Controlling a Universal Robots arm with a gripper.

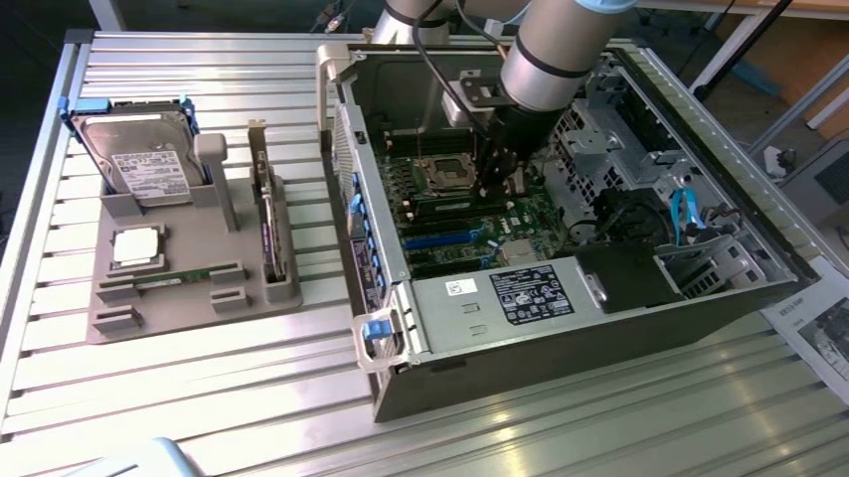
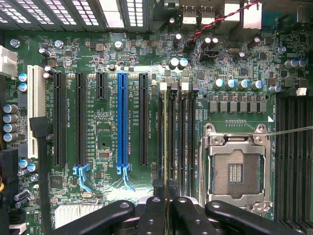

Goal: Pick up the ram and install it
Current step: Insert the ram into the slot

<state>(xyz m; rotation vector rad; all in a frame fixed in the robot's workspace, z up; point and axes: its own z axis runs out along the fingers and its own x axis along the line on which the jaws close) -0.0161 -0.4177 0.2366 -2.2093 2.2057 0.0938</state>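
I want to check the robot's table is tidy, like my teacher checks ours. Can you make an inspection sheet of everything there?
Surface: ribbed metal table carrying a grey holder and an open computer case.
Job's things: ram seen edge-on, lined up along the memory slots on the green board; seated or not, cannot tell.
Clutter: the holder keeps a hard drive, a square silver chip, another green stick and an upright card.
Jaws: shut on the ram, inside the case.
Cables: blue cable in the case; red-and-black twisted wire over the board.
Surroundings: printed paper at the exterior view's right edge.
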